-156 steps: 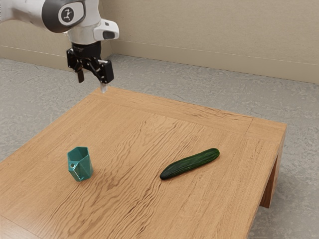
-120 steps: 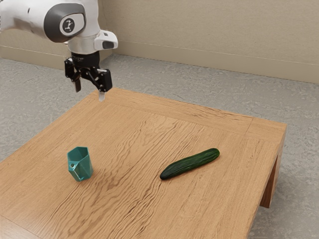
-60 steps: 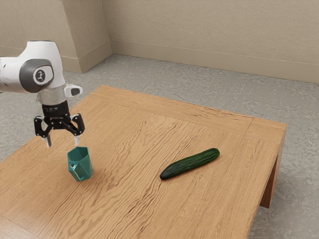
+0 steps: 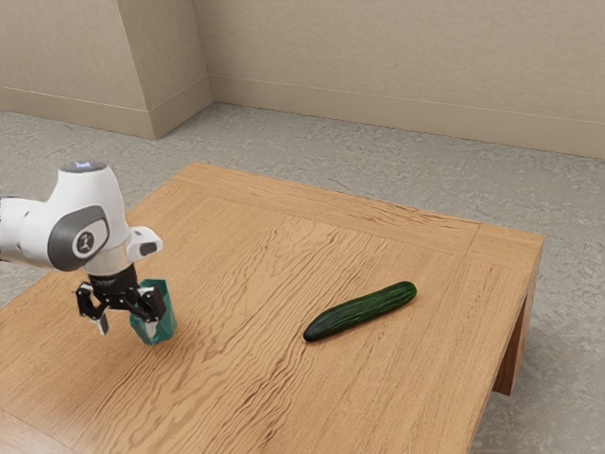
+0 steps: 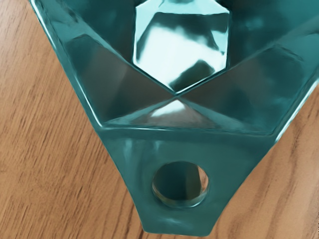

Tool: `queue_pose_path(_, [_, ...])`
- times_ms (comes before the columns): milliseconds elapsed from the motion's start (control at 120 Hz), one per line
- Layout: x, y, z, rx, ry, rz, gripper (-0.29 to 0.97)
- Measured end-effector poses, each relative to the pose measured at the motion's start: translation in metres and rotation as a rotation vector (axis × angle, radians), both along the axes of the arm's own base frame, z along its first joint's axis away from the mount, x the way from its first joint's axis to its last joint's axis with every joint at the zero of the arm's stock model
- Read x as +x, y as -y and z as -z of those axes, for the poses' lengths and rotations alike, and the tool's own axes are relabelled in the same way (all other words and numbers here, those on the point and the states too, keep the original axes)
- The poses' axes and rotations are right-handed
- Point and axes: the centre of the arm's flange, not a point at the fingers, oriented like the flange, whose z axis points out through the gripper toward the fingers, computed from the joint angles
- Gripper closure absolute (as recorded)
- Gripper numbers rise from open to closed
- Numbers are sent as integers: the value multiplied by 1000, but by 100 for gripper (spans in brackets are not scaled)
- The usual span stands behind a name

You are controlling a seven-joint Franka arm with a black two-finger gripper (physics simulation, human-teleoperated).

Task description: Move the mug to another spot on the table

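Looking at the exterior view, I have my arm (image 4: 83, 232) low in the lower left of the frame. Its rounded white joint bulges above the wrist, and the hand points straight down at the table (image 4: 284, 246). The gripper (image 4: 124, 315) is down at the height of the mug (image 4: 161, 320), close to the table's edge on the exterior view's left.

Its black fingers (image 4: 98, 323) are spread wide and pinch nothing. One stands over bare wood toward the exterior view's left, apart from the mug. The other overlaps the mug's side nearest the hand, and I cannot tell whether it touches the wall there. The middle of the gripper lies just to the exterior view's left of the mug body, so the mug is beside it rather than centred between the fingers.

The mug is teal and faceted and stands upright on the wood. In the wrist view I look straight down into it from very near. Its angular walls slope in to a pale, glossy bottom (image 5: 182, 45). The handle (image 5: 179, 199) is a flat tab pierced by a round hole, jutting from one corner, with wood grain showing on either side of it.

A dark green cucumber (image 4: 360, 310) lies on its side right of centre in the exterior view. It is well apart from the mug and slants upward toward the exterior view's right.
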Motion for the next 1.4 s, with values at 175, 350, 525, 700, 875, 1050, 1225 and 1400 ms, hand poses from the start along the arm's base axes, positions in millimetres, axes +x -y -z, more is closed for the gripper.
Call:
queue_pose_path(175, [10, -2, 9, 17, 81, 19, 0])
queue_pose_path(350, [13, -4, 21, 26, 105, 28, 0])
queue_pose_path(525, [17, -5, 26, 31, 123, 35, 10])
queue_pose_path(700, [19, -4, 25, 33, 138, 43, 37])
queue_pose_path(875, [20, -7, 18, 45, 151, 41, 49])
queue_pose_path(1050, [20, -9, 9, 51, 154, 40, 56])
queue_pose_path(1225, [31, -10, -18, 69, 189, 72, 62])
queue_pose_path(1400, [46, -9, -48, 109, 228, 116, 72])
